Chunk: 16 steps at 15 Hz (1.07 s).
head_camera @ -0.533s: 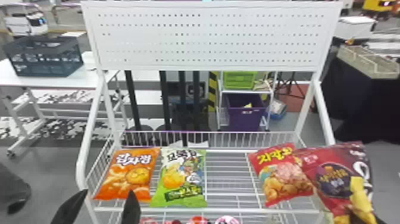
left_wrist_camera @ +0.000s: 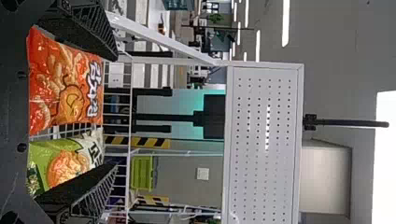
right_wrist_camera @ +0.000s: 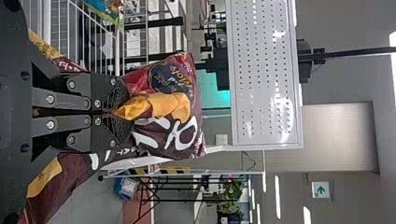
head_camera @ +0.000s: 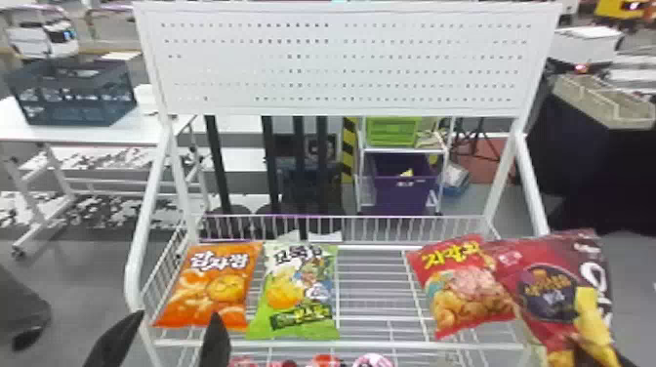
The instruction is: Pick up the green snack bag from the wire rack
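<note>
And there's the green snack bag (head_camera: 297, 293), lying on the wire rack (head_camera: 371, 345) right beside the orange bag (head_camera: 215, 283), ahead of the left gripper (head_camera: 176, 317) and off to its right. That gripper's fingers stand wide apart, empty; in its wrist view one finger partly covers the green snack bag. Over on the right, the right gripper (head_camera: 583, 358) is clamped on the maroon bag (head_camera: 546, 293)!

Lettering on orange bag (head_camera: 212, 285), green bag (head_camera: 297, 288), red bag (head_camera: 466, 288), maroon bag (right_wrist_camera: 175, 135); arrow (right_wrist_camera: 321, 190) (green) on white sign (right_wrist_camera: 327, 184).
</note>
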Available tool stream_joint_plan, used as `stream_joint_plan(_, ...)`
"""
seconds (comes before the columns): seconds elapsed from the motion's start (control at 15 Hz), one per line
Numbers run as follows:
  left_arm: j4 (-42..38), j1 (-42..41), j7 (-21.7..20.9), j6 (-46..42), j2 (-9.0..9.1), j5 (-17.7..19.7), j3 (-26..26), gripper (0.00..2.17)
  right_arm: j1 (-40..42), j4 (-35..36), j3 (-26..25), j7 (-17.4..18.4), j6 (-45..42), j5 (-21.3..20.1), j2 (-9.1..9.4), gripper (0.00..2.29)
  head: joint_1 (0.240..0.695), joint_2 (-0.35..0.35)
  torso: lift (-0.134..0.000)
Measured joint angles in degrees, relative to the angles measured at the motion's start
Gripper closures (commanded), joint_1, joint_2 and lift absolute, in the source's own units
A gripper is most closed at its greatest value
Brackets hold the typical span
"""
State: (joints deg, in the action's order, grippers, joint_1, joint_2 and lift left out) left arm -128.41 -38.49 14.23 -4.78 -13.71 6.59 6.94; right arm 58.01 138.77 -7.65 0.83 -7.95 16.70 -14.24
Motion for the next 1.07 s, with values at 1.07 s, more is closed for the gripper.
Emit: stream_joint_plan(1.07,31.43,35.37,-7.1,14.49,2.87,10.54,12.55,0.1,0.35,0.11,0.45,-0.04,0.0,-0.7,0.2,2.19,0.499,0.0,0.0)
